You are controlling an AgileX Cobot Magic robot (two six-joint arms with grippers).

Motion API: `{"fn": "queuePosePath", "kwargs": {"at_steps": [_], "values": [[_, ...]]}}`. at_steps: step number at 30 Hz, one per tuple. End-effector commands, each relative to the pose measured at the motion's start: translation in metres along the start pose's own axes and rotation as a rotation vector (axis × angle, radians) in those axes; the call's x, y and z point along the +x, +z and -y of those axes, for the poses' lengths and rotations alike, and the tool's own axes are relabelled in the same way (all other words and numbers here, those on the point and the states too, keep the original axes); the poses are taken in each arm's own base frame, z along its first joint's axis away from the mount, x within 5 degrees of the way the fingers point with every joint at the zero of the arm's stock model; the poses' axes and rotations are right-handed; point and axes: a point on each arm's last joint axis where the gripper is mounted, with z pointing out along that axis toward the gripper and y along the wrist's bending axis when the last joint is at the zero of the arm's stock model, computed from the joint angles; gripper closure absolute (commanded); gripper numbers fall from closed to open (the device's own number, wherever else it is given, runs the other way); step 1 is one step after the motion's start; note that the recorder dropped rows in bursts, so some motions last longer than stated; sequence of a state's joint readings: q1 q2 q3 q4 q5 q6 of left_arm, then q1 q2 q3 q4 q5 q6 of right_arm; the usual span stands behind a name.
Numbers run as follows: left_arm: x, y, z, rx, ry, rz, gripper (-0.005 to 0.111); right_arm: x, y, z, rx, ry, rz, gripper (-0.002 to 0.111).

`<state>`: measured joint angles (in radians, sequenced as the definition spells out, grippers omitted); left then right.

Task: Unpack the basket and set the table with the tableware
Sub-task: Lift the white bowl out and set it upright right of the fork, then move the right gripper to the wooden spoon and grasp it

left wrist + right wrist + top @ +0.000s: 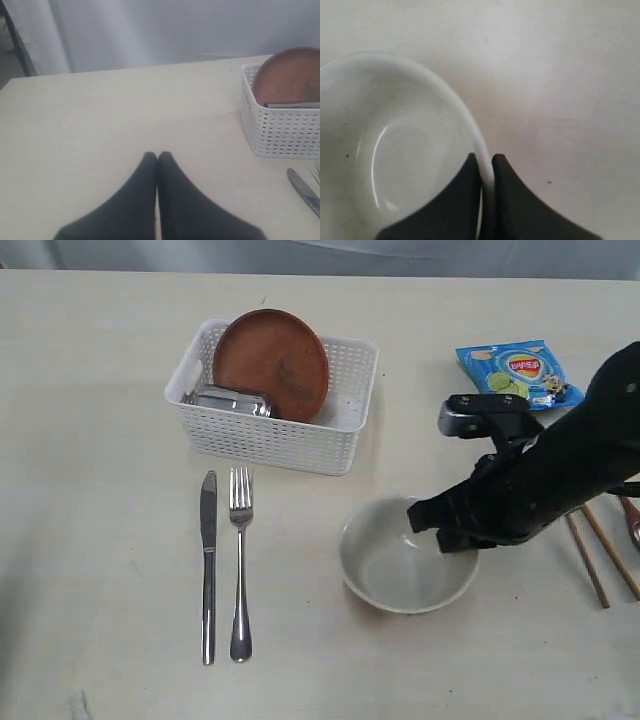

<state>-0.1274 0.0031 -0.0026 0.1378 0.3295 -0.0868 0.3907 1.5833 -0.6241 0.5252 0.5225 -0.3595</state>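
Knife and fork lie side by side near the front edge of the table. Beside them, the right gripper pinches the rim of the pale bowl. Plate and cup sit in the basket, toward the far edge. The left gripper has its fingers pressed together, empty. So thin a pinch could slip, tipping the bowl.

Pale bowl sits upright near white basket.

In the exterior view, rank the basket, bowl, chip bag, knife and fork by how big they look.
1. basket
2. bowl
3. chip bag
4. knife and fork: both slim and nearly alike in length, so I leave them tied.
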Motion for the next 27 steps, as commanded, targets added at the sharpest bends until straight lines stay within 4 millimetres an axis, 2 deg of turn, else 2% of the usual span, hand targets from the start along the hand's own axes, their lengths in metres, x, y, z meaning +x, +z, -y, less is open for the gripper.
{"fn": "queuePosePath", "kwargs": {"at_steps": [1, 3, 5, 10, 12, 15, 20, 24, 27], "values": [[0.000, 0.000, 0.000, 0.005, 0.003, 0.011, 0.107, -0.003, 0.000, -0.010, 0.001, -0.062, 0.062, 0.109], [0.000, 0.000, 0.000, 0.005, 0.003, 0.011, 0.107, -0.005, 0.000, -0.010, 0.007, -0.054, 0.087, 0.108], [0.000, 0.000, 0.000, 0.005, 0.003, 0.011, 0.107, -0.006, 0.000, -0.010, 0.004, -0.043, 0.093, 0.100], [0.000, 0.000, 0.000, 0.005, 0.003, 0.011, 0.107, -0.004, 0.005, -0.009, 0.003, -0.029, 0.067, 0.065], [0.000, 0.000, 0.000, 0.005, 0.003, 0.011, 0.107, -0.005, 0.005, -0.010, -0.004, -0.028, 0.055, 0.057], [0.000, 0.000, 0.000, 0.005, 0.003, 0.011, 0.107, -0.011, -0.004, -0.014, -0.029, -0.048, 0.042, 0.056], [0.000, 0.000, 0.000, 0.005, 0.003, 0.011, 0.107, -0.034, -0.037, -0.017, 0.056, -0.068, 0.055, 0.056], [0.000, 0.000, 0.000, 0.005, 0.003, 0.011, 0.107, -0.049, -0.069, -0.006, 0.233, 0.008, 0.014, 0.056], [0.000, 0.000, 0.000, 0.005, 0.003, 0.011, 0.107, -0.053, -0.085, 0.016, 0.355, 0.085, -0.015, 0.056]]}}
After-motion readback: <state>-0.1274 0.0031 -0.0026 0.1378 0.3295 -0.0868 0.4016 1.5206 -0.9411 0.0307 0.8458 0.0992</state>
